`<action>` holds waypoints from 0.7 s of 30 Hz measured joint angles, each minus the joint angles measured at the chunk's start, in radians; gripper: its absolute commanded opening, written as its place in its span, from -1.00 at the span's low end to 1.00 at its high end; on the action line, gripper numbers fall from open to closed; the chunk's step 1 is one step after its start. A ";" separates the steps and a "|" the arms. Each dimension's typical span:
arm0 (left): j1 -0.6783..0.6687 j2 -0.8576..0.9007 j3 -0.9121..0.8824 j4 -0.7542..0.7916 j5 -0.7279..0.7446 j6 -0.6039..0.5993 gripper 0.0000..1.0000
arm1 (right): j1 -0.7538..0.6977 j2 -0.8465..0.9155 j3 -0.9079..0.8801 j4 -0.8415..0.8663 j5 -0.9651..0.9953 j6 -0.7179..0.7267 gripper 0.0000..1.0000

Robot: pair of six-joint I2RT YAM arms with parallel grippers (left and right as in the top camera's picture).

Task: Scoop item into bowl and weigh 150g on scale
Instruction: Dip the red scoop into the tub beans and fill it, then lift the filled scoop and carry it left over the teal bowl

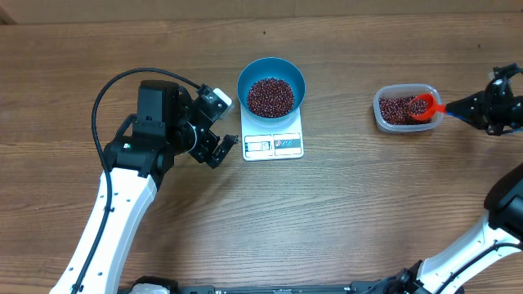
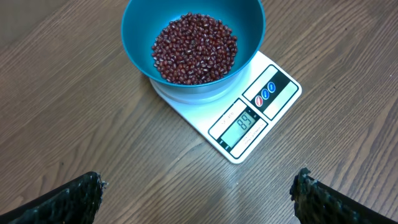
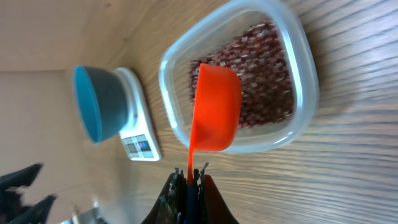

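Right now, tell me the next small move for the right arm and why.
Probably move the red scoop from the clear tub towards the blue bowl to add its beans. The right gripper is shut on its handle, the scoop has beans in it, and the scale under the blue bowl seems to read 89, short of target.

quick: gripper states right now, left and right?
Left gripper: open, holding nothing.
Right gripper: shut on the handle of the red scoop, which is over the clear tub.
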 measured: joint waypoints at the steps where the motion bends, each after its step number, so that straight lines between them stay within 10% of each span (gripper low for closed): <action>1: 0.000 0.000 0.000 0.000 0.000 0.000 0.99 | -0.005 0.000 0.000 -0.009 -0.018 -0.014 -0.93; 21: 0.000 0.000 0.000 0.000 0.000 0.000 0.99 | 0.018 0.000 0.000 -0.093 -0.304 -0.160 -0.93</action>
